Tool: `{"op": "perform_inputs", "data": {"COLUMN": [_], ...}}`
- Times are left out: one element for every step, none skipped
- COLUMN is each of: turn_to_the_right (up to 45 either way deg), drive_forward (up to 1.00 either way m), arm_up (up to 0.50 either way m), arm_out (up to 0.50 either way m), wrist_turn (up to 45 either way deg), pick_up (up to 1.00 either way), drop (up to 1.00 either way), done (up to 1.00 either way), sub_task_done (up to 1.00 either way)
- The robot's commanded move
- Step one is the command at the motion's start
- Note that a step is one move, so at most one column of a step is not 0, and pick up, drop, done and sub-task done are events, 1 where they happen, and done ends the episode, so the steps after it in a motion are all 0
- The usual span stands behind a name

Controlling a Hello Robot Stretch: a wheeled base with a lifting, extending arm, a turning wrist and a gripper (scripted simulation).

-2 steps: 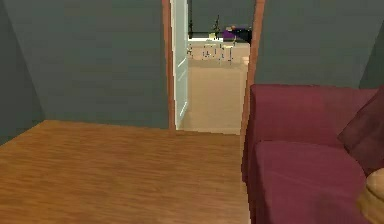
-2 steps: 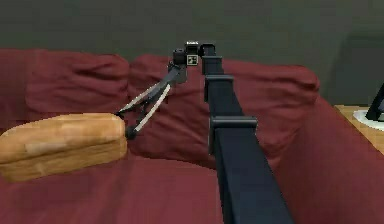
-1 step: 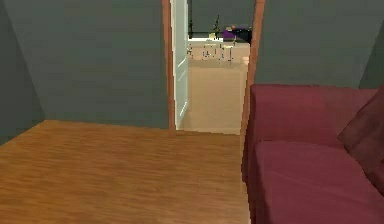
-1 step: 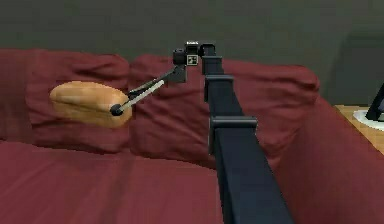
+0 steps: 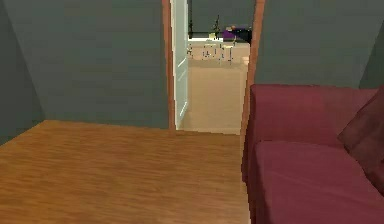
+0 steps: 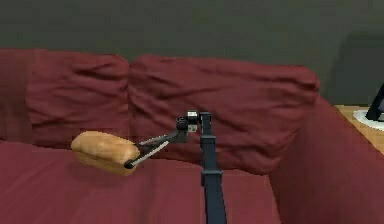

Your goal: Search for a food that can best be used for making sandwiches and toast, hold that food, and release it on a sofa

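The bread loaf (image 6: 104, 152), golden-brown and rounded, shows at the left tip of the tool (image 6: 134, 160), in front of the red sofa's (image 6: 230, 100) seat and back cushions; I cannot tell whether it hangs clear of the seat or rests on it, so I cannot tell whether the tool holds it; I judge the loaf light, soft and easily crushed, its crust dry rather than slippery, best taken across its narrow middle with a mild grip; right of the tool the arm (image 6: 212, 185) runs down to the bottom edge; far right of the tool, past the sofa's armrest, a bench (image 6: 360, 117) carries a dark upright thing (image 6: 377, 102); whether that is a container I cannot tell.
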Motion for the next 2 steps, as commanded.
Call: {"op": "perform_inputs", "data": {"turn_to_the_right": [0.0, 0.0], "drive_forward": [0.00, 0.00], "arm_up": [-0.32, 0.00], "arm_out": [0.00, 0.00], "wrist_turn": [0.0, 0.0], "pick_up": [0.00, 0.00], "drop": [0.00, 1.00], "done": [0.00, 0.00], "sub_task_done": [0.00, 0.00]}}
